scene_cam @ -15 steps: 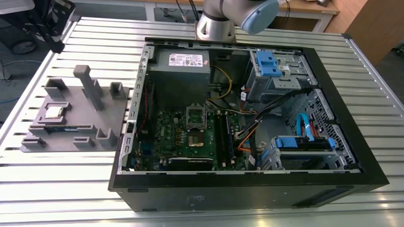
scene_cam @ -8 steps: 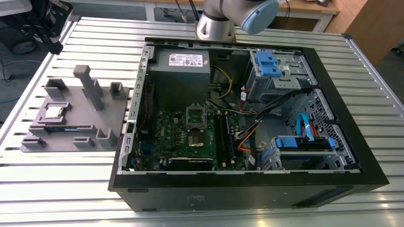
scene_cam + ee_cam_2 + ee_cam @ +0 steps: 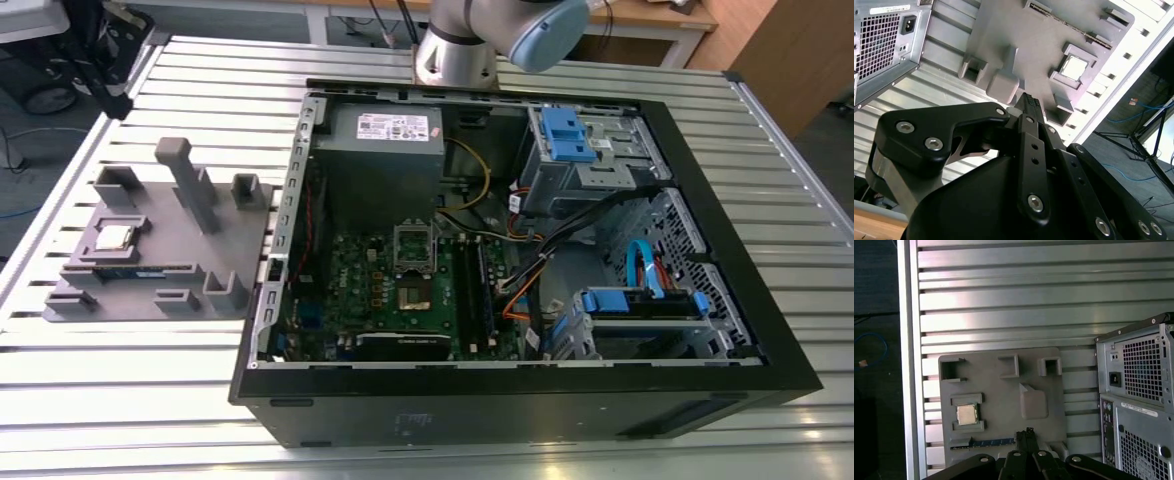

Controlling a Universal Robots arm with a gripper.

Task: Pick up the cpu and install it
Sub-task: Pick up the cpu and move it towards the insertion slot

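The cpu (image 3: 114, 237) is a small square chip with a shiny metal top. It lies flat in a recess of the grey holder block (image 3: 160, 250) on the table, at the exterior view's left. Both wrist views look down on the cpu (image 3: 1074, 68) (image 3: 967, 414) from well above. My gripper (image 3: 1029, 100) (image 3: 1027, 432) is black, its fingers pressed together with nothing between them. It hangs high over the holder block, off to one side of the cpu and apart from it. The open computer case (image 3: 747, 330) holds the green motherboard (image 3: 360, 290) with its silver socket frame (image 3: 415, 243).
A long dark memory stick (image 3: 127, 268) (image 3: 984, 442) lies in a slot of the holder near the cpu. Grey posts (image 3: 187, 180) rise from the block. The case's vented rear (image 3: 1136, 390) stands beside the block. Cables and blue drive brackets (image 3: 567, 135) fill the case.
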